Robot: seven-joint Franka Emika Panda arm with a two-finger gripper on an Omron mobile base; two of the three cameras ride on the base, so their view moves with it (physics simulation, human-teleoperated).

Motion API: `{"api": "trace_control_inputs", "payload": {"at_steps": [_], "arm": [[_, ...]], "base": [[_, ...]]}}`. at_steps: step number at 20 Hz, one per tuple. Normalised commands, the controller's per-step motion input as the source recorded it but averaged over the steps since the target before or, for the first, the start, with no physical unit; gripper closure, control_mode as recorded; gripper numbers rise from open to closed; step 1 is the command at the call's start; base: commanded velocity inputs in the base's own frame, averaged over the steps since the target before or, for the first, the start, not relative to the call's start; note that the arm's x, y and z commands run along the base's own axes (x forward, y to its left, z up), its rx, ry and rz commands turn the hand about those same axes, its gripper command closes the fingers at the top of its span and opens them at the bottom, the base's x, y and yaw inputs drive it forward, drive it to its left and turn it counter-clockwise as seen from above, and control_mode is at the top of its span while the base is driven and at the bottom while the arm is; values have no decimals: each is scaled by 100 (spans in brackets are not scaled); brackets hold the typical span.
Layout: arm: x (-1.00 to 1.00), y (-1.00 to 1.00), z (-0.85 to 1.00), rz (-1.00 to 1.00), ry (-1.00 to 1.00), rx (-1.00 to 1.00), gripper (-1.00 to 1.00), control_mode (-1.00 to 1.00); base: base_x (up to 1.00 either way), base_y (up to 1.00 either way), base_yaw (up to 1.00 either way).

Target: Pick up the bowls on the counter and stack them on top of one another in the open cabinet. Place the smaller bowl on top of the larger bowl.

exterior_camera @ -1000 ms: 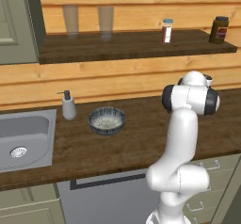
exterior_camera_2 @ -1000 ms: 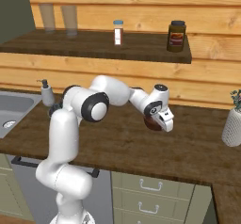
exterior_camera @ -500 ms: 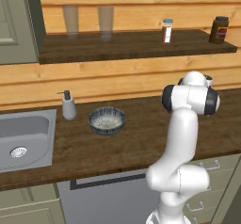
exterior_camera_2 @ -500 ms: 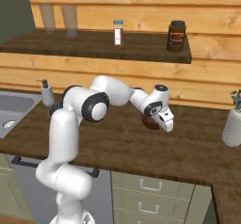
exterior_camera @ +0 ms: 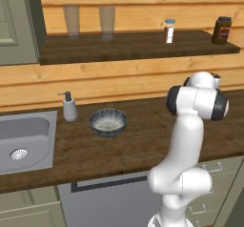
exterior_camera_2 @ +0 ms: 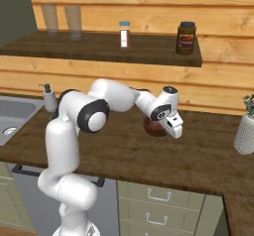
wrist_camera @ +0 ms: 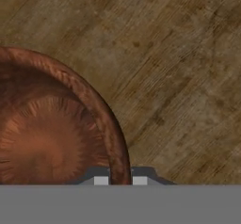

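Two dark fingertips of my gripper (wrist_camera: 121, 180) straddle the rim of the glossy reddish-brown round bowl (wrist_camera: 52, 133), narrowly closed on it, on the dark wood-grain counter (exterior_camera_2: 149, 155); the ribbed grey-blue bowl (exterior_camera: 108, 121) sits near the sink (exterior_camera: 24, 140).

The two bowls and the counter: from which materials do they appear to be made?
The smaller bowl looks like glazed ceramic: glossy reddish-brown with streaky mottling, though polished wood is possible. The larger bowl seems to be stoneware: dark grey-blue ribbed outside, pale speckled inside. The counter appears to be dark wood with a matte finish, judging by its visible grain. All is rendered, so these are impressions only.
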Motion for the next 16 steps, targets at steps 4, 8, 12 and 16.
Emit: {"api": "trace_control_inputs", "payload": {"at_steps": [4, 8, 12, 16], "arm": [[-72, 47, 9, 3, -9, -1, 100, -100], [-77, 42, 12, 5, -21, -1, 100, -100], [-84, 51, 31, 8, -18, 0, 100, -100], [-34, 87, 59, 18, -1, -7, 100, -100]], "base": [[0, 0, 0], [0, 0, 0], [0, 0, 0], [0, 0, 0]]}}
